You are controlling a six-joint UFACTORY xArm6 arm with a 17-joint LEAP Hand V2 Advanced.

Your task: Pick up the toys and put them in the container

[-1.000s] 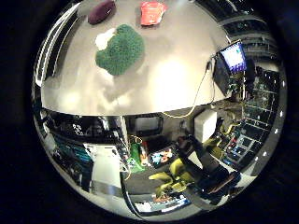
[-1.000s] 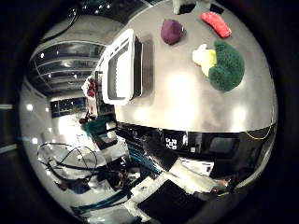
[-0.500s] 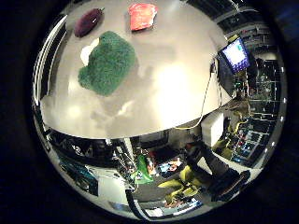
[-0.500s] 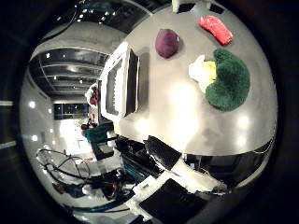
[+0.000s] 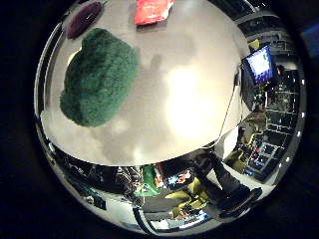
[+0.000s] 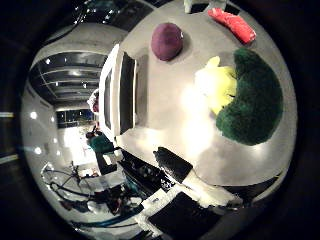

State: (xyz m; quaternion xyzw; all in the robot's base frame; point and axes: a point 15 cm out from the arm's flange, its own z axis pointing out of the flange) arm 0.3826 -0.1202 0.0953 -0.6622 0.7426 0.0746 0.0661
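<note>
You cannot tell how far the hand's fingers are spread or whether they touch anything; only the thumb shows clearly, in one palm view. Take the white container [image 6: 116, 95] as your landmark: it sits at one edge of the grey table [image 6: 165, 115], its dark inside open. Beside it lies a round purple toy [image 6: 167, 41]. Further from the container is the broccoli toy [image 6: 248, 100], a fuzzy dark green head on a pale yellow stem, filling much of both views, so close under the palm. Beyond it lies a flat red toy [image 6: 233, 25], farthest from the container.
</note>
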